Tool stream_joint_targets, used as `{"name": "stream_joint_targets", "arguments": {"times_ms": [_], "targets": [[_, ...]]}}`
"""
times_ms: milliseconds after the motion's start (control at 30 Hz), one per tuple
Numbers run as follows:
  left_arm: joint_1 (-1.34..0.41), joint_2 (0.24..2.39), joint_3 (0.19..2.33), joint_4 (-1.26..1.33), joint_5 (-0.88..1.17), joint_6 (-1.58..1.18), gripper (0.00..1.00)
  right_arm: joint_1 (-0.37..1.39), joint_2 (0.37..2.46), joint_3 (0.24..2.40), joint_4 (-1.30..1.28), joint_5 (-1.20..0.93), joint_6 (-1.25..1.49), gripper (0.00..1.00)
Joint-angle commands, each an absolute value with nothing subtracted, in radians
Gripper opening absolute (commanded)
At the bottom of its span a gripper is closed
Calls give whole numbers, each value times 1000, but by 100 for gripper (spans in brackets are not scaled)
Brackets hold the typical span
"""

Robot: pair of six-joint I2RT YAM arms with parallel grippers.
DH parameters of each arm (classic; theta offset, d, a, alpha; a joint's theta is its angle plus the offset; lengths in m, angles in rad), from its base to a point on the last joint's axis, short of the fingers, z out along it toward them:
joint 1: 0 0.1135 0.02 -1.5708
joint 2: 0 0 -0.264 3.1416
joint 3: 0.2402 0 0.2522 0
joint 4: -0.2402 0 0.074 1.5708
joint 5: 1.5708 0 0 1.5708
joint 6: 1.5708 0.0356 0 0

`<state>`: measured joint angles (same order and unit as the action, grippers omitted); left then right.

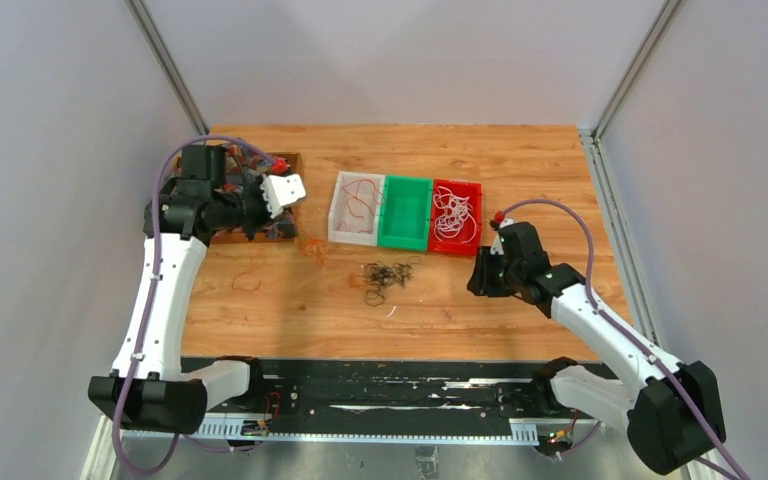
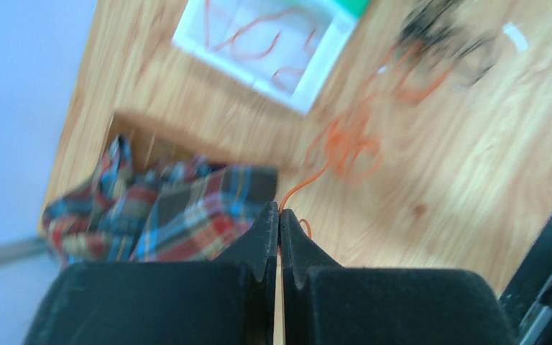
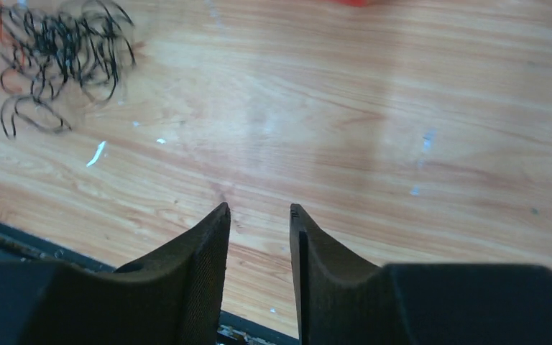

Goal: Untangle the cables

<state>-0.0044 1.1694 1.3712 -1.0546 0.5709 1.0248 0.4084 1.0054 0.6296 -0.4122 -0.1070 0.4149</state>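
My left gripper (image 2: 279,213) is shut on a thin orange-red cable (image 2: 303,187), which runs from the fingertips to an orange tangle (image 2: 345,144) on the wood. In the top view the left gripper (image 1: 266,203) hangs over the plaid cloth at the back left, with the orange tangle (image 1: 315,250) beside it. A black cable tangle (image 1: 385,275) lies mid-table and also shows in the right wrist view (image 3: 57,50). My right gripper (image 3: 259,208) is open and empty, low over bare wood right of the black tangle (image 1: 480,272).
A white bin (image 1: 355,207) holds orange cables, a green bin (image 1: 405,212) sits beside it, and a red bin (image 1: 455,215) holds white cables. A plaid cloth (image 2: 172,212) lies in a wooden tray at the back left. A loose orange loop (image 1: 245,282) lies near the left arm.
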Motion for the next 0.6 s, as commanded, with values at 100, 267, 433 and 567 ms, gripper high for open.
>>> {"name": "stream_joint_targets", "arguments": {"times_ms": [100, 267, 433, 567], "targets": [[-142, 1123, 1412, -1081, 699, 926, 0, 597, 1057, 735, -207, -236, 310, 52], [-145, 1122, 1447, -1081, 678, 898, 0, 805, 1163, 750, 93, -231, 245, 57], [-150, 1104, 1486, -1081, 685, 862, 0, 910, 1382, 840, 310, -257, 181, 57], [-156, 1096, 1537, -1082, 698, 829, 0, 953, 1527, 873, 474, -252, 151, 57]]}}
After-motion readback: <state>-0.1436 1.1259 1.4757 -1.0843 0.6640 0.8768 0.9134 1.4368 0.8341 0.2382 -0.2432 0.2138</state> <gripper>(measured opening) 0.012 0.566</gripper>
